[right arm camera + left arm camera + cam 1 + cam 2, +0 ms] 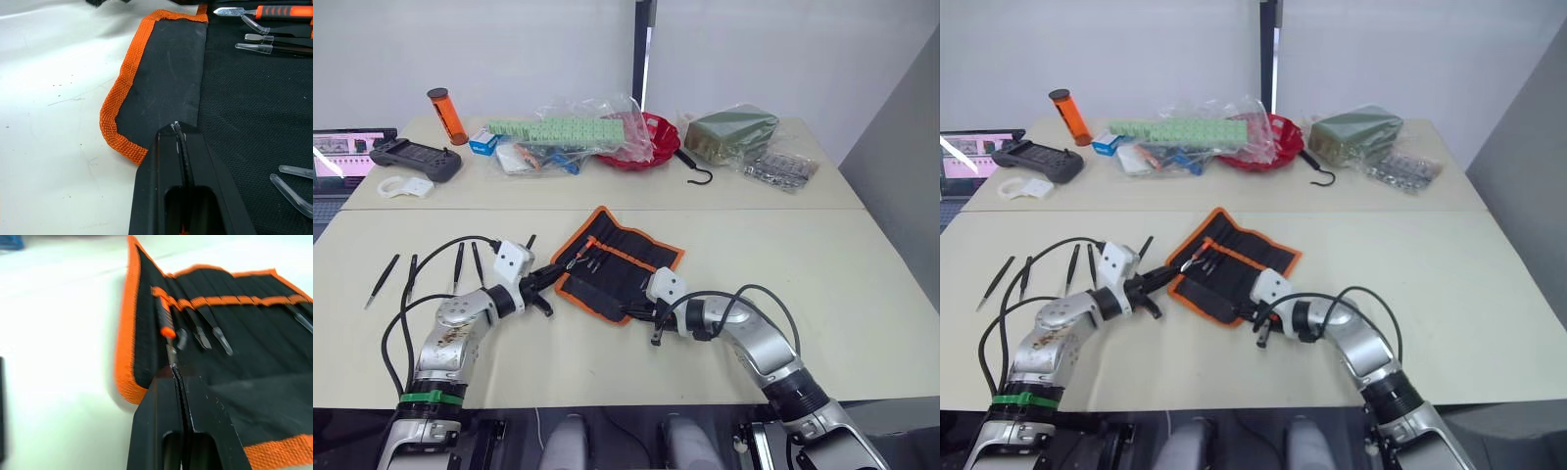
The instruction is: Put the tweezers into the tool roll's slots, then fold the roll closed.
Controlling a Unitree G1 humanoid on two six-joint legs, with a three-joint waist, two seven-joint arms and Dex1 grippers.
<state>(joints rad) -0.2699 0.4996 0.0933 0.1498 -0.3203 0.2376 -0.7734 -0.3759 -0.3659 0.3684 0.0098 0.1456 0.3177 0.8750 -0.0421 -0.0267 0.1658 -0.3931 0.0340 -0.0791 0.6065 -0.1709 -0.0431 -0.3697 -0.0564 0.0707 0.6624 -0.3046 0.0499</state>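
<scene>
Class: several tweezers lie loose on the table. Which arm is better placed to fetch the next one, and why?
Left. The loose tweezers lie on the robot's left, near the left tool; the right tool sits across the tool roll.

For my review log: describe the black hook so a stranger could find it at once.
On the far table, look just in front of the red bowl. The black hook lies there beside the green packet. Unlike the straight tweezers on the near table, it ends in a curl.
</scene>
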